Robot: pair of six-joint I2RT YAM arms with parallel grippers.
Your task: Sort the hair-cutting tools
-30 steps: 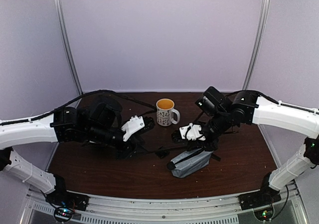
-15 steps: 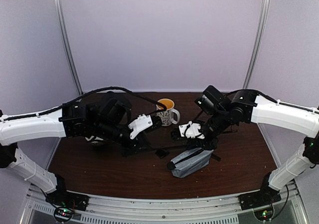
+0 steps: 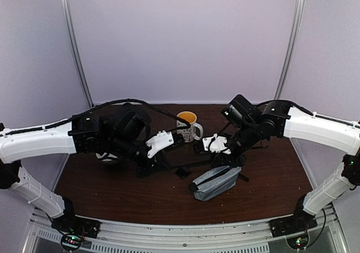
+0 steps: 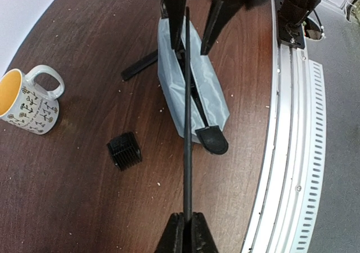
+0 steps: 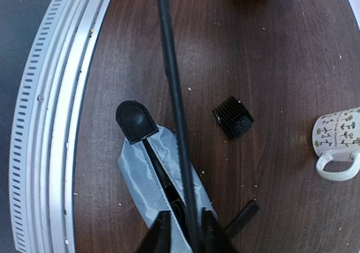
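Observation:
A thin black comb (image 4: 187,95) hangs above the table between my two grippers. My left gripper (image 4: 187,216) is shut on its near end. At the other end the comb (image 5: 171,78) runs through my right gripper (image 5: 185,216), whose fingers stand slightly apart, the comb close to the right one. From above, the left gripper (image 3: 175,142) and right gripper (image 3: 198,149) face each other near the mug. A small black block (image 4: 124,150) (image 5: 233,117) lies on the table. A second black comb (image 5: 242,218) (image 4: 139,66) lies beside the pouch.
The grey zip pouch (image 4: 211,95) (image 5: 140,174) (image 3: 214,183) lies unzipped under the held comb, something dark inside it. The patterned mug (image 4: 28,104) (image 3: 187,126) stands behind. A white bowl (image 3: 107,156) peeks from under the left arm. The metal rail (image 4: 292,123) borders the near edge.
The left arm moved very slightly right toward the right gripper and its jaws closed on the comb. The right gripper's fingers, shut on the comb before, have parted a little.

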